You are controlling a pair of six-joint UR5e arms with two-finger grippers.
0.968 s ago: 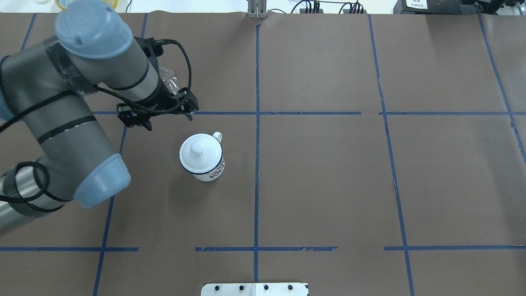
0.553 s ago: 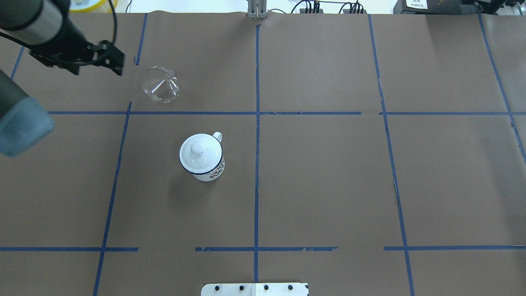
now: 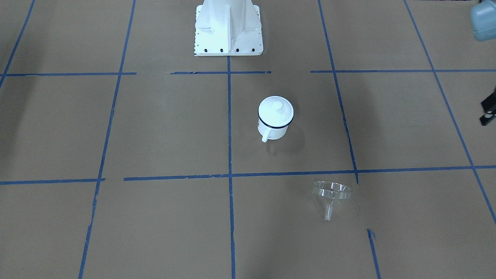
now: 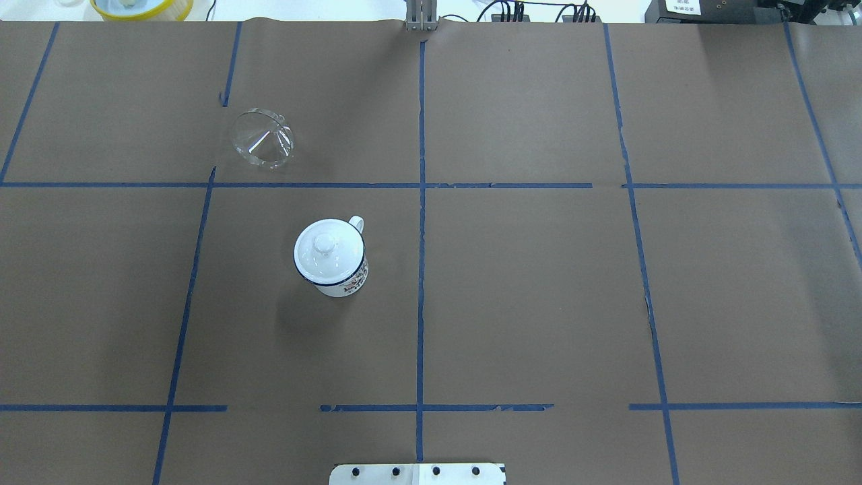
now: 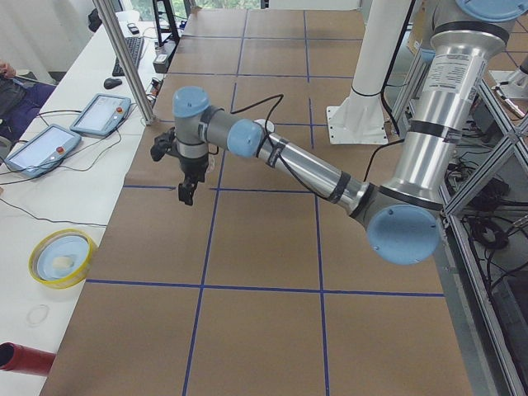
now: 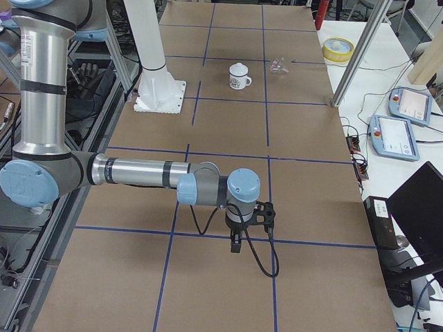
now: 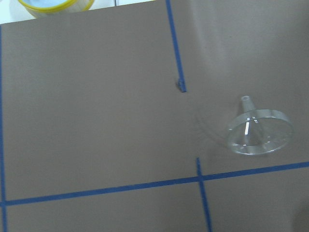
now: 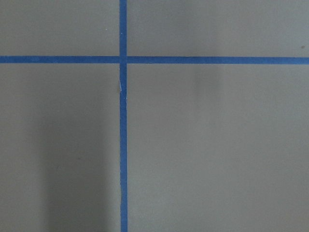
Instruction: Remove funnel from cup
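Left gripper [image 5: 186, 191]: black fingers point down at the brown paper table cover [image 4: 539, 289]; from the side view I cannot tell whether they stand wide or narrow; it hangs over the end of the table on the robot's left.

Right gripper [image 6: 235, 246]: also pointing down, at the opposite end of the table, over a crossing of blue tape lines [image 8: 123, 145]; the spread of its fingers is not readable either; its wrist camera shows paper and tape.

Clear transparent conical funnel [image 4: 262, 140]: out of the cup, free on the paper, apparently tipped on its side; it lies across a blue tape line from the cup and well apart from both grippers.

Small white enamel cup with dark blue rim and loop handle [image 4: 335, 269]: upright, left of the centre tape line in the overhead view; a round white lid with a knob [image 4: 324, 244] sits on its mouth.

Yellow-rimmed bowl [image 5: 59, 257]: on the white bench beside the table.
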